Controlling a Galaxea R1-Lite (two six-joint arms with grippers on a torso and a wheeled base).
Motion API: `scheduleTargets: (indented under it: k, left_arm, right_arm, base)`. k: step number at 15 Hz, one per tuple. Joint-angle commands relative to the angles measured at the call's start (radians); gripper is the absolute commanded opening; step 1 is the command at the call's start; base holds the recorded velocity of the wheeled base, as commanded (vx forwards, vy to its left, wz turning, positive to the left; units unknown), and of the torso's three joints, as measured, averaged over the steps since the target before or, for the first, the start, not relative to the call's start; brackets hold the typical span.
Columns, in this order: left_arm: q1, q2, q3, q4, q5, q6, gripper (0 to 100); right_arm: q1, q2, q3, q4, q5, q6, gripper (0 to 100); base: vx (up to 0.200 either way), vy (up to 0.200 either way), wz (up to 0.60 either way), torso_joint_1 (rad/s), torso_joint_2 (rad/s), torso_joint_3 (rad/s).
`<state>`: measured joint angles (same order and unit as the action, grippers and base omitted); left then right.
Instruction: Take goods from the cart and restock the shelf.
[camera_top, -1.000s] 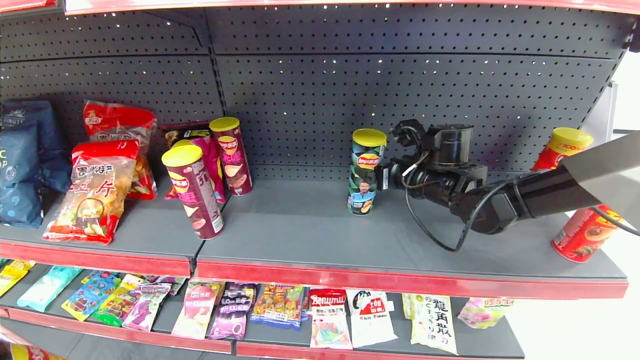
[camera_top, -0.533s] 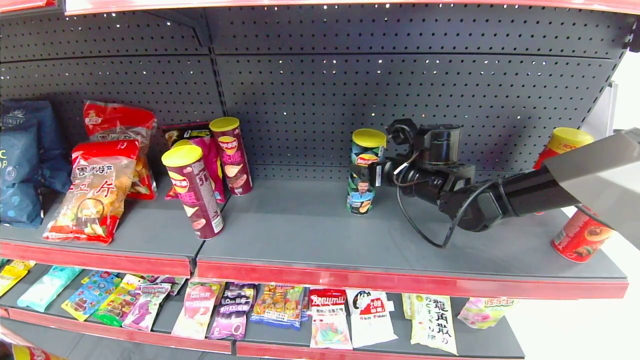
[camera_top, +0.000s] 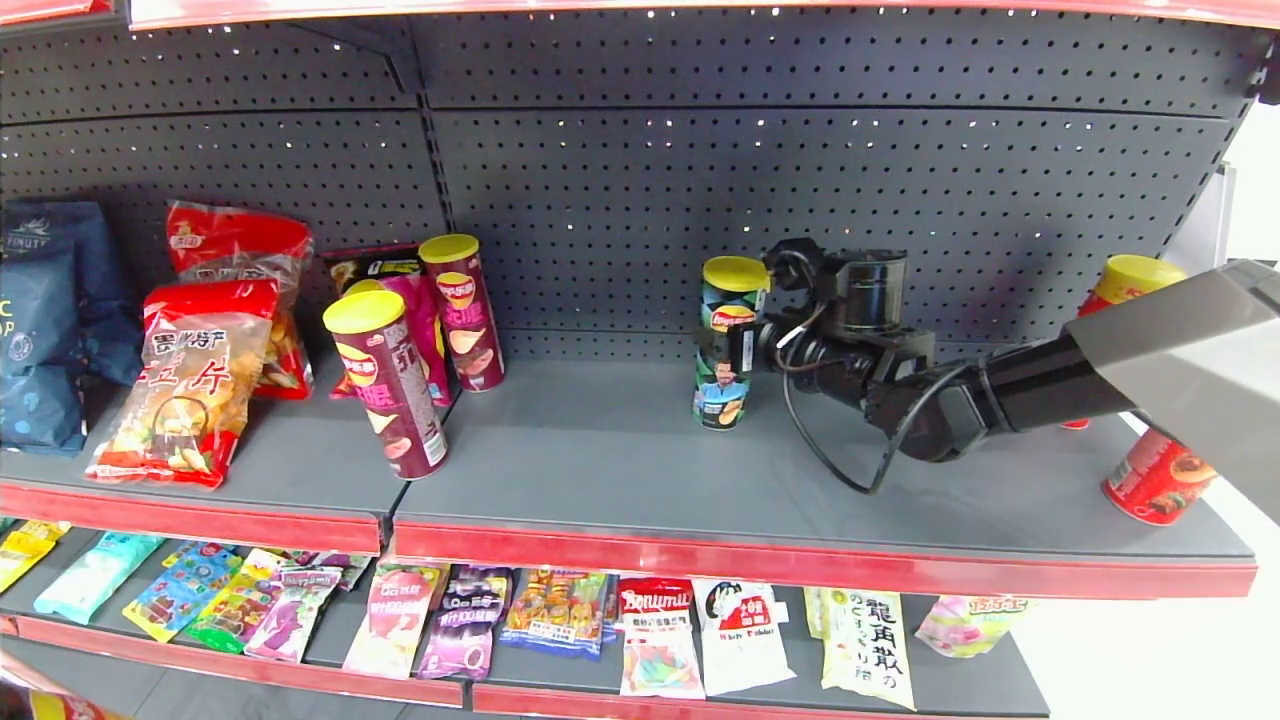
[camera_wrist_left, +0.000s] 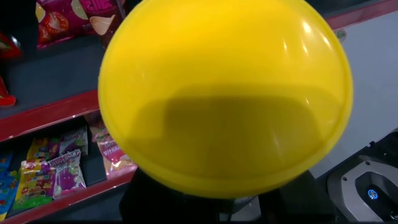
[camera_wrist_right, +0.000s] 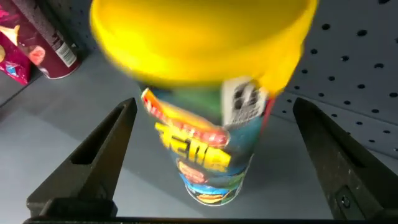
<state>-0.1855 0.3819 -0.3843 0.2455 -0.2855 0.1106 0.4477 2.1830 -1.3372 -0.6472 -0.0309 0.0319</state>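
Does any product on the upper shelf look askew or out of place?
The red cans at the right end of the shelf stand upright, partly hidden by the right arm. The front purple can stands forward of its row. Nothing looks spilled.

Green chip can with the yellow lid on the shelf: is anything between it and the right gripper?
Nothing visible. The right gripper is open, its fingers flank the green, yellow-lidded cylindrical chip can, and only bare grey shelf shows in the gaps on both sides.
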Motion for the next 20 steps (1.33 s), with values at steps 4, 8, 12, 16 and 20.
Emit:
scheduleTargets:
  k: [4, 8, 12, 16, 20]
  left_arm:
    - [0.0, 0.002, 0.001, 0.0, 0.0, 0.0, 0]
    - [0.0, 0.002, 0.001, 0.0, 0.0, 0.0, 0]
    - [0.0, 0.002, 0.001, 0.001, 0.0, 0.0, 0]
    - [0.0, 0.002, 0.001, 0.001, 0.0, 0.0, 0]
    - [0.0, 0.003, 0.002, 0.001, 0.0, 0.0, 0]
  right_arm:
    - [0.006, 0.031, -0.043, -0.002, -0.001, 0.002, 100]
    - [0.013, 0.047, -0.066, 0.0, -0.004, 0.0, 100]
    - [0.014, 0.066, -0.085, 0.0, -0.006, 0.0, 100]
    - [0.016, 0.081, -0.106, 0.0, -0.017, 0.0, 100]
    - [0.02, 0.093, -0.12, -0.002, -0.017, 0.0, 100]
  base:
    - [0.0, 0.0, 0.0, 0.0, 0.0, 0.0]
    - [0.0, 0.0, 0.0, 0.0, 0.0, 0.0]
    - [0.0, 0.0, 0.0, 0.0, 0.0, 0.0]
    - [0.0, 0.0, 0.0, 0.0, 0.0, 0.0]
    - [0.0, 0.0, 0.0, 0.0, 0.0, 0.0]
